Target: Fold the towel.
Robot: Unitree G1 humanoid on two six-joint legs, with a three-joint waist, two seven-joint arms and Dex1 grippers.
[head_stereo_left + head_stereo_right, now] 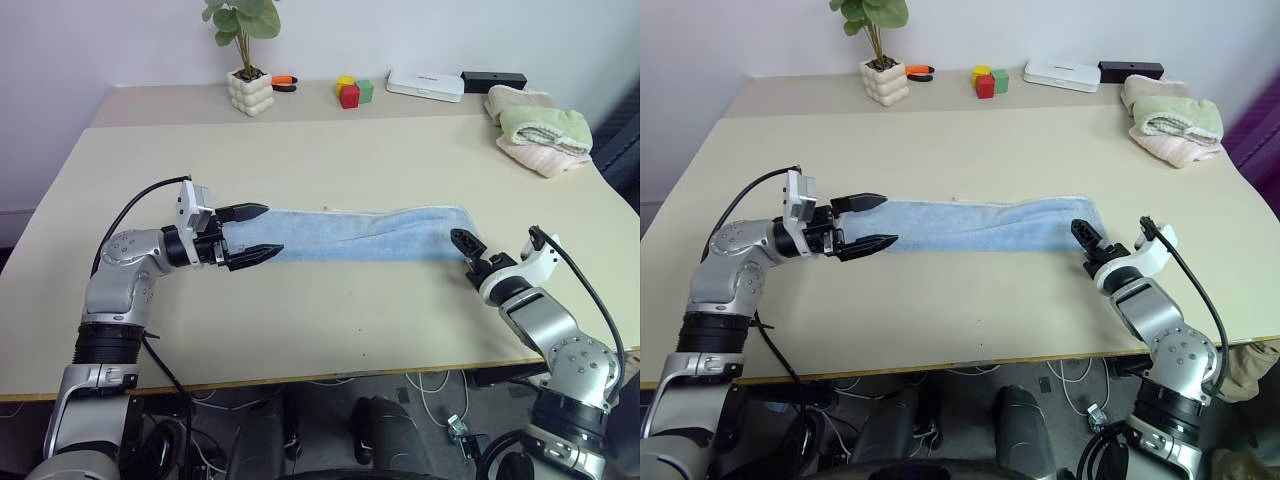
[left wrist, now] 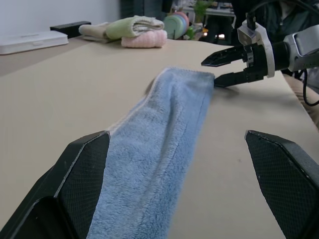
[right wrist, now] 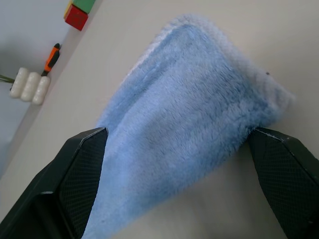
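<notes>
The towel (image 1: 360,233) is a light blue terry strip lying flat and lengthwise across the middle of the table (image 1: 330,310). My left gripper (image 1: 252,233) is at its left end, pointing along it and open, with the towel's end lying on the table below the raised fingers. In the left wrist view the towel (image 2: 159,149) runs away between the fingers (image 2: 82,174) towards the other arm. My right gripper (image 1: 468,252) is at the towel's right end, also open. In the right wrist view its fingers (image 3: 82,174) stand wide on either side of the folded towel end (image 3: 199,104).
Along the back of the table are a potted plant (image 1: 250,90), an orange-handled tool (image 1: 285,82), coloured blocks (image 1: 353,91), a white box (image 1: 425,84) and a black box (image 1: 493,79). A stack of folded green and cream towels (image 1: 540,128) lies at the back right.
</notes>
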